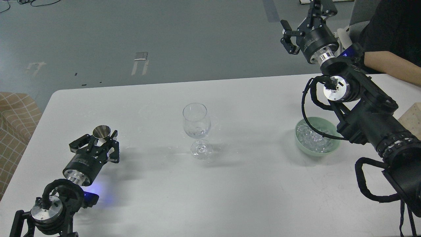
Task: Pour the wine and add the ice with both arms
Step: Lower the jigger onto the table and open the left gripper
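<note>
A clear wine glass (pixel 196 126) stands upright mid-table, with a trace of clear wine (pixel 197 133) at the bottom of its bowl. A pale green bowl (pixel 300 144) at the right holds several ice cubes (pixel 312 140). My left gripper (pixel 98 142) is low over the table at the left, shut on a small steel jigger cup (pixel 101 131) that stands upright, well left of the glass. My right gripper (pixel 302 23) is open and empty, raised high beyond the table's far edge, above and behind the bowl. My right arm hides the bowl's right rim.
A person's bare forearm (pixel 388 62) rests at the table's far right corner. A pale wooden block (pixel 411 115) sits at the right edge. A checked chair (pixel 13 125) stands off the table's left side. Small drops lie around the glass's foot.
</note>
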`<state>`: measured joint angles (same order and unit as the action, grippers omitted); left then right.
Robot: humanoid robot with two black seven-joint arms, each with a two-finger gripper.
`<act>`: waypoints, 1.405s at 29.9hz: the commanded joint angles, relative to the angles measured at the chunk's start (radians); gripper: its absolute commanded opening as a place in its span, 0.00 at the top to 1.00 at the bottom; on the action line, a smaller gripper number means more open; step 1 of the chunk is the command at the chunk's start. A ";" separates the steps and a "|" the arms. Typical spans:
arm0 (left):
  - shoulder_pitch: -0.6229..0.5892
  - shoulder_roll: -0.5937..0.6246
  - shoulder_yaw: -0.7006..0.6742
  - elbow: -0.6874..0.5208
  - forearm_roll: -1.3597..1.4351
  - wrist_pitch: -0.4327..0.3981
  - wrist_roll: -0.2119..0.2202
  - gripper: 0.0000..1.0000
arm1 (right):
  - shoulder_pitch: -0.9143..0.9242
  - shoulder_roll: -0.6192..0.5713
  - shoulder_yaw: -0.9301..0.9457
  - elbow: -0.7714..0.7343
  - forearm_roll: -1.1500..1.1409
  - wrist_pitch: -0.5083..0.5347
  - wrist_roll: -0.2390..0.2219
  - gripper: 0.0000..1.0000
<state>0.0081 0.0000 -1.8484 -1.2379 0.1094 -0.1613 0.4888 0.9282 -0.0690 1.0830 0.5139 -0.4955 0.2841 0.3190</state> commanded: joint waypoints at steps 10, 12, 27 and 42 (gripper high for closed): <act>-0.007 0.000 0.003 0.002 0.001 0.009 0.000 0.31 | 0.000 0.000 0.000 0.000 0.000 0.000 0.000 0.00; -0.005 0.000 0.003 0.005 0.003 0.009 0.000 0.23 | 0.000 0.000 0.000 0.000 0.000 0.001 0.000 0.00; 0.013 0.032 -0.006 0.003 -0.002 -0.001 0.000 0.02 | 0.000 0.005 0.001 0.000 0.000 0.001 0.000 0.00; 0.156 0.094 -0.060 -0.014 -0.019 -0.130 0.000 0.02 | 0.000 0.003 0.001 0.000 0.000 0.001 0.000 0.00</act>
<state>0.1415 0.0894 -1.8852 -1.2494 0.0915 -0.2700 0.4887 0.9280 -0.0663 1.0846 0.5139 -0.4955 0.2843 0.3191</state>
